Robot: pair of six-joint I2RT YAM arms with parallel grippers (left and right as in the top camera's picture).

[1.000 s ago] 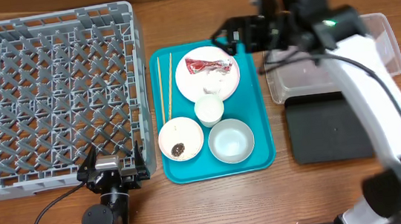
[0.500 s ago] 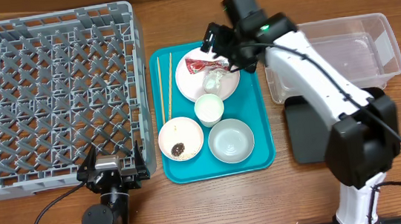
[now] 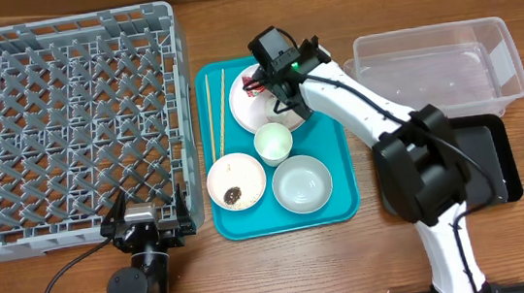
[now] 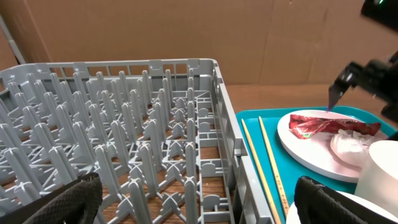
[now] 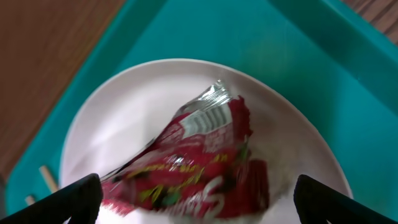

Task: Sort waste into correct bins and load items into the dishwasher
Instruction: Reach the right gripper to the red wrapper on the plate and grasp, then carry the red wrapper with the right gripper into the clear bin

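The red snack wrapper (image 5: 199, 162) lies on the pale plate (image 5: 124, 118) at the back of the teal tray (image 3: 336, 158). My right gripper (image 5: 199, 202) is open, low over the plate, one finger on each side of the wrapper; in the overhead view it (image 3: 274, 77) hides most of the wrapper. In the left wrist view the wrapper (image 4: 329, 127) lies beside the white tissue (image 4: 351, 143). Chopsticks (image 3: 215, 112), a white cup (image 3: 274, 144), a bowl with brown bits (image 3: 236, 181) and a bluish bowl (image 3: 302, 183) sit on the tray. My left gripper (image 4: 199, 208) is open and empty at the grey rack's (image 3: 65, 128) front right corner.
The clear tub (image 3: 439, 64) stands at the back right. The black tray (image 3: 488, 157) lies in front of it, partly hidden by my right arm. The right arm reaches across the teal tray's right edge.
My right arm has dropped low over the wrapper. The tub now shows almost whole. The left arm has not moved.
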